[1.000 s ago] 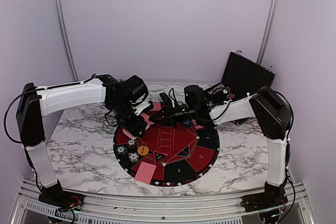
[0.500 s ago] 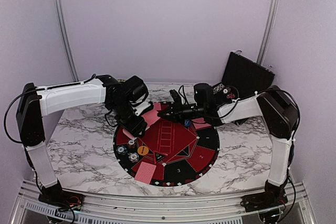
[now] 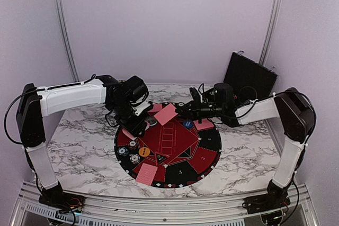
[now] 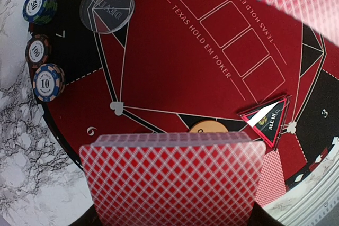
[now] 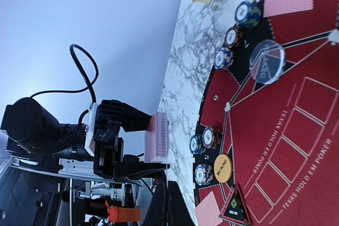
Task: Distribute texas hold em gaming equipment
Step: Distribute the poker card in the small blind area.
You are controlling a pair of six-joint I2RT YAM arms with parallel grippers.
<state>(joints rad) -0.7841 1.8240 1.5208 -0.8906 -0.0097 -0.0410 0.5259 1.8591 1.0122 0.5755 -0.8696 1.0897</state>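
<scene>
My left gripper (image 3: 139, 124) hangs over the left rim of the round mat (image 3: 207, 154), shut on a deck of pink-red-backed cards (image 4: 172, 178). From the right wrist view the same deck (image 5: 158, 144) stands on edge between the left fingers. To its right, my right gripper (image 3: 180, 110) is shut on a single card (image 3: 166, 114), held tilted above the mat and apart from the deck. Chip stacks (image 4: 47, 82) sit on the mat's rim, beside a clear disc (image 4: 107, 7) and an orange disc (image 4: 209, 127). A blue disc (image 3: 187, 124) lies under the right gripper.
A black case (image 3: 249, 75) stands open at the back right of the marble table (image 3: 79, 146). Face-down cards lie on the mat at the front (image 3: 146, 173) and the back right (image 3: 204, 125). A triangular marker (image 4: 267, 120) rests near the orange disc.
My right gripper has drawn back to the right, taking one card away from the deck. The left arm and its deck have barely moved.
</scene>
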